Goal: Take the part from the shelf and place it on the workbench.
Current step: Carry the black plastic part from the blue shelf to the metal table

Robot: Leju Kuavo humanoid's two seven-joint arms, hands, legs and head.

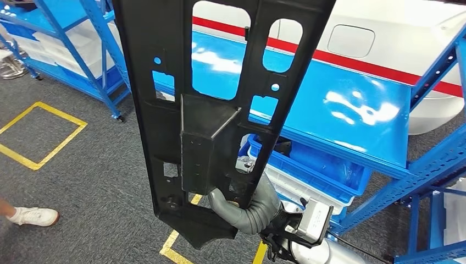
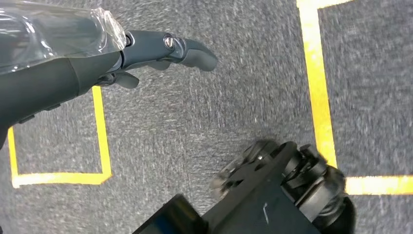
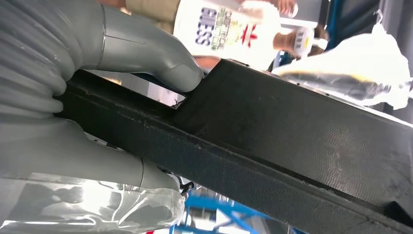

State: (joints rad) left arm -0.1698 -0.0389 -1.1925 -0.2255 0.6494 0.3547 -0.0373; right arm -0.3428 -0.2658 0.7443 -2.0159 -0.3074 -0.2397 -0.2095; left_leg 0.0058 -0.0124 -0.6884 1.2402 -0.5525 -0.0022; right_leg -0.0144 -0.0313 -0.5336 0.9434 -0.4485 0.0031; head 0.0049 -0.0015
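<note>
Gripping low on the part (image 1: 220,110), our right hand (image 1: 250,206) had its thumb and fingers clamped round the bottom end of the long black panel, holding it upright in front of the head camera. In the right wrist view the thumb (image 3: 146,48) pressed on one face of the part (image 3: 292,141) and the other fingers wrapped under the edge. Our left hand (image 2: 97,63) hung down over the grey floor (image 2: 209,122) with nothing in it, fingers loosely stretched out.

We judged the part stiff and fairly light for its length: a flat moulded frame with many cut-outs and a boxy block near the middle. Held by one end, it would lever hard against the fingers and could swing or twist, so a hold nearer the block, or a second hand higher on a rail, looked safer to us. The matt surface seemed to offer decent friction.

Behind the part stood a blue shelf (image 1: 351,110) with a blue bin (image 1: 319,170) beneath. A person's shoe (image 1: 33,215) showed at the left. We saw no workbench, so the placing was not yet done
</note>
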